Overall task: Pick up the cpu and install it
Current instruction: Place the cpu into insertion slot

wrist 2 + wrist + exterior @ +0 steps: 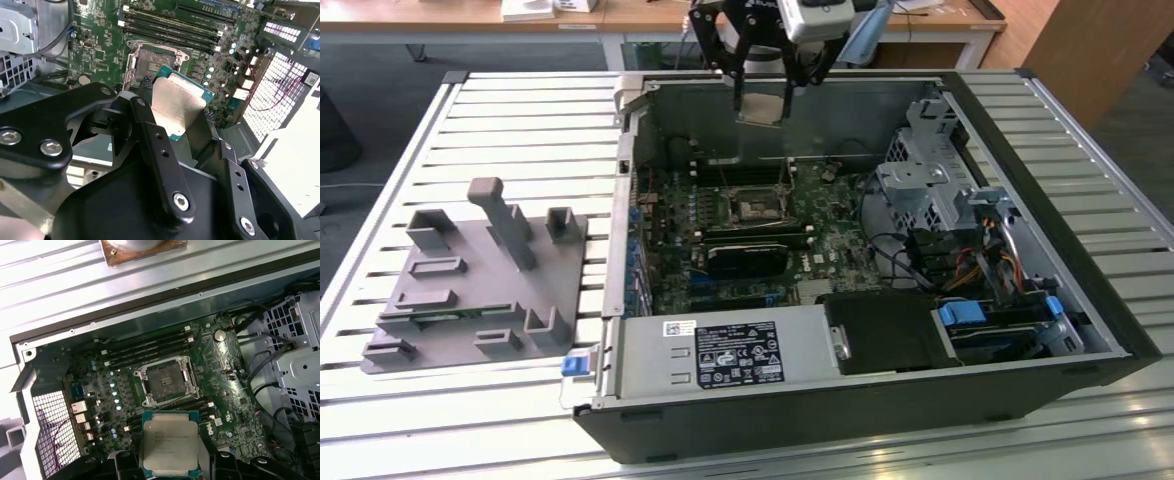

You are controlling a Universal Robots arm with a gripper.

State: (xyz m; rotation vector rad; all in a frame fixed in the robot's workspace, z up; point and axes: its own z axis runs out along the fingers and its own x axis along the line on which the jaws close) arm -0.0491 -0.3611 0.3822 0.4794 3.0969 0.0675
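The black near wall of the computer case [854,420], lying along the bench's [454,400] near edge, is met first, with the power supply [720,355] just behind it. Toward the bench edge on the exterior view's left a grey fixture block [467,290] is set, well apart from the case. At the middle, the carry of the cpu [761,112] toward the socket [758,207] is judged to be the step in hand. It is best done with the chip squared to the socket's frame and pinched by its rim alone. The gripper [761,100] is held above the motherboard, narrowed onto the cpu. The chip is clamped between the fingers [155,145] by opposite edges, high over the motherboard [834,195] and well apart from the socket. Beside the case's wall on the exterior view's right a metal drive cage [927,190] is mounted.
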